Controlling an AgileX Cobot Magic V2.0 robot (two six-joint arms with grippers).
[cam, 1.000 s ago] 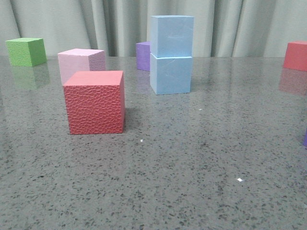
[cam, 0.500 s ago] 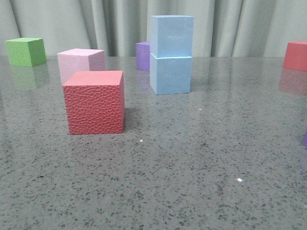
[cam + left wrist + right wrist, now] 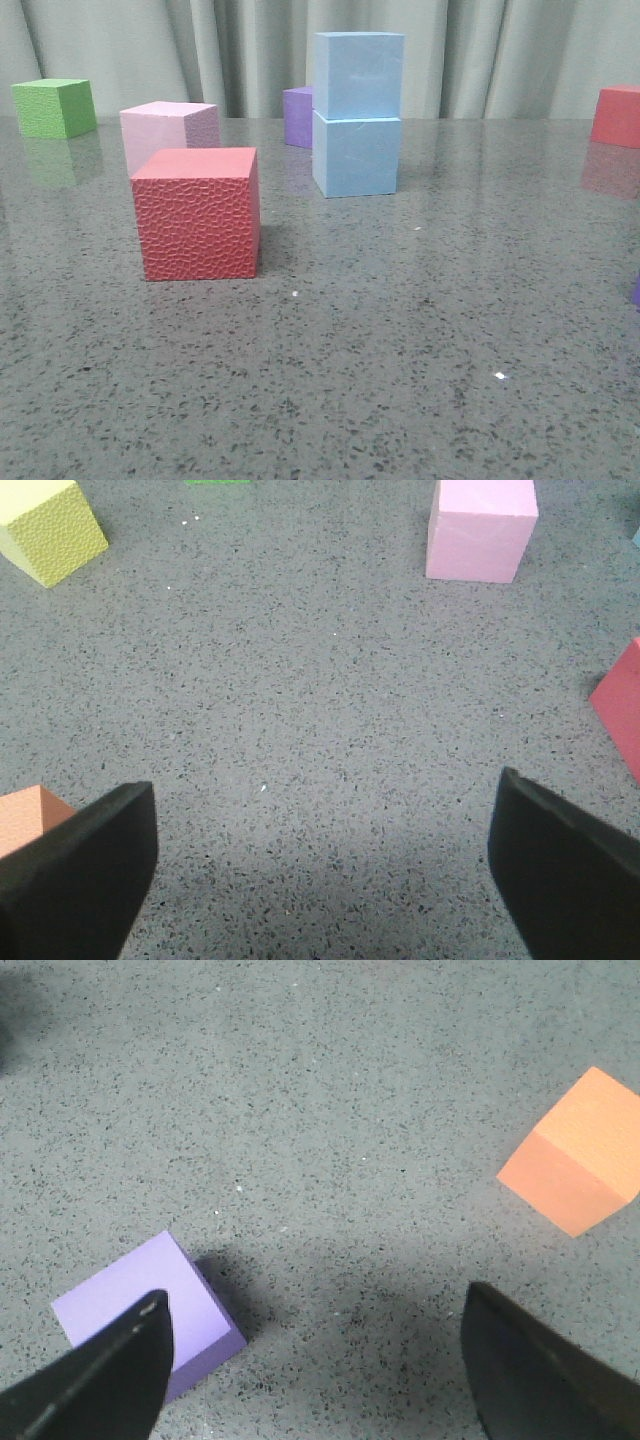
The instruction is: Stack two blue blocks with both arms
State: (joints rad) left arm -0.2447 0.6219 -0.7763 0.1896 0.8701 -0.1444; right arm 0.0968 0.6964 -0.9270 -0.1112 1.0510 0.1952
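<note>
Toward the back of the speckled grey counter (image 3: 400,340), the two blue blocks stand stacked, the upper blue block (image 3: 359,75) resting squarely on the lower blue block (image 3: 356,155); a purple cube (image 3: 298,116) sits just behind them, partly hidden. Nearer the camera and to the left stands a textured red cube (image 3: 198,213), with a pale pink cube (image 3: 168,132) close behind it and a green cube (image 3: 54,108) far off at the left edge; another red cube (image 3: 616,116) sits at the far right.

Neither arm shows in the front view. The left tool (image 3: 320,865) hangs spread wide over bare counter, holding nothing (a yellow cube (image 3: 48,530) lies well ahead of it); the right tool (image 3: 315,1365) is likewise wide apart and empty, one finger (image 3: 100,1380) overlapping a lilac cube (image 3: 150,1312), with an orange cube (image 3: 578,1155) well apart.
</note>
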